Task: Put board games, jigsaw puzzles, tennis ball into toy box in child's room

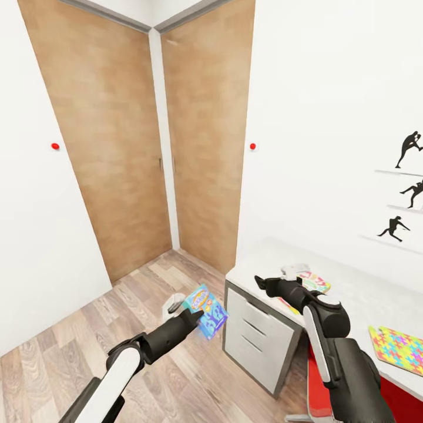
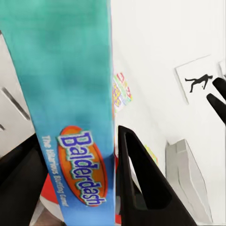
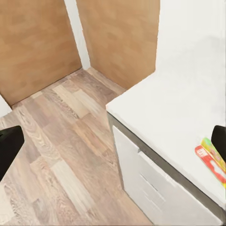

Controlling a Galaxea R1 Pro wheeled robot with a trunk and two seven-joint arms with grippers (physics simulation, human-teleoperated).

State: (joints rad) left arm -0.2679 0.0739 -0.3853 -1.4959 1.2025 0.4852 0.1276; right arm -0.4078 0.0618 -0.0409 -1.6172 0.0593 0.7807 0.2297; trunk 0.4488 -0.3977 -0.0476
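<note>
Gripping a blue board game (image 1: pixel 207 311), left fingers (image 2: pixel 141 183) clamped; right fingers (image 3: pixel 9 146) apart, seemingly empty, above tabletop (image 1: pixel 358 294).

The left tool (image 1: pixel 197 317) grips a blue board game (image 1: pixel 207 311) over the wood floor (image 1: pixel 70 352), beside the table (image 1: pixel 364 294).

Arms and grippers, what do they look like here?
Left arm: white forearm shell, black wrist and gripper. Right arm: black segments with a white strip along the elbow link, black gripper. In the left wrist view the fingers are matte black and tapered. No cables or markings visible.
</note>
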